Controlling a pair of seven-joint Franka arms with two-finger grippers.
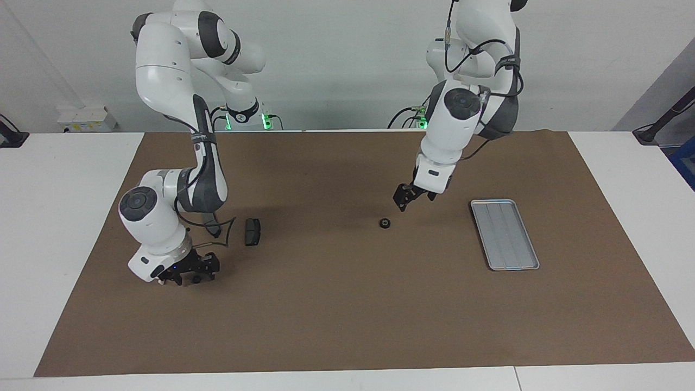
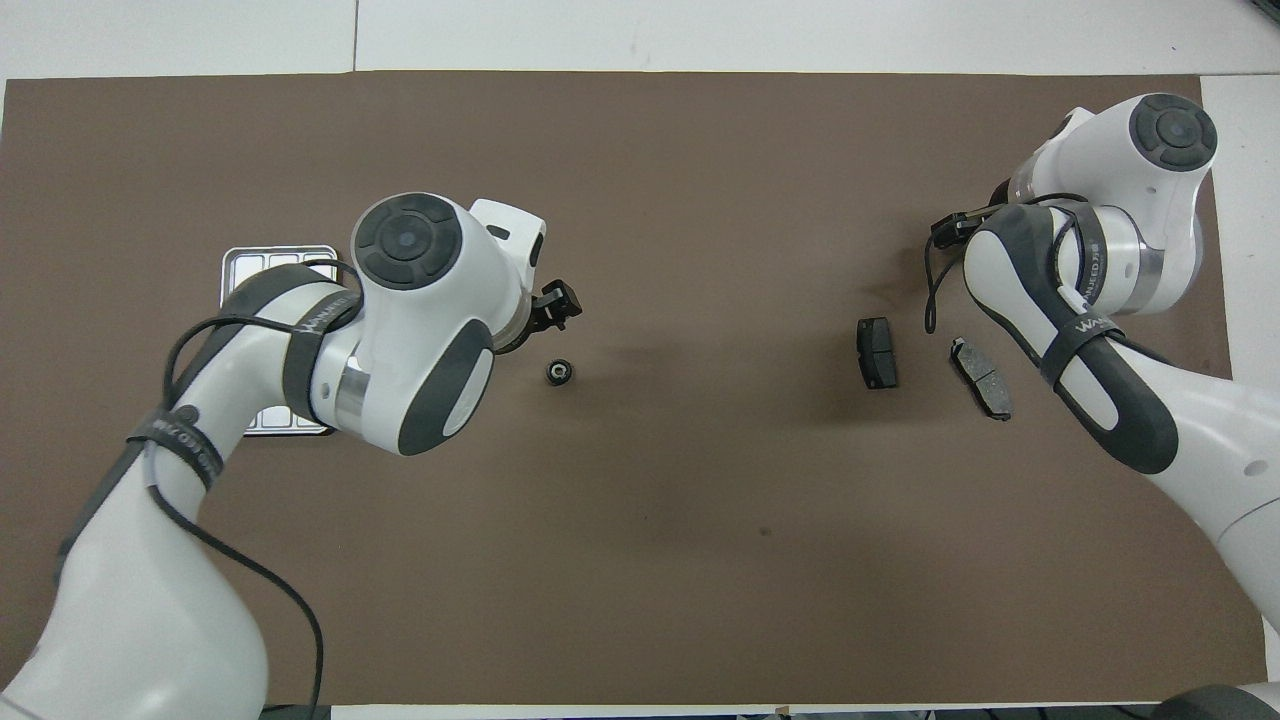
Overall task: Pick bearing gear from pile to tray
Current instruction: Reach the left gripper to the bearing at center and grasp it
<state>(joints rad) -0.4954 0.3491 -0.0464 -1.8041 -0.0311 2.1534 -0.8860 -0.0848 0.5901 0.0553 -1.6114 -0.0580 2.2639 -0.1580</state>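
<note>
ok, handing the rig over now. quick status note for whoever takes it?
Left gripper: raised over the mat close by the bearing gear, holding nothing.
Right gripper: low over the mat at its own end, waiting.
Tray: at the left arm's end, nothing in it.
Two brake pads lie at the right arm's end.
Done: nothing delivered.
Left: grasp the gear, carry it to the tray.

White tabletop (image 1: 65,217) carries a brown mat (image 1: 336,315). On the mat: tray (image 1: 504,234), bearing gear (image 1: 384,222), two brake pads (image 2: 878,352).
</note>
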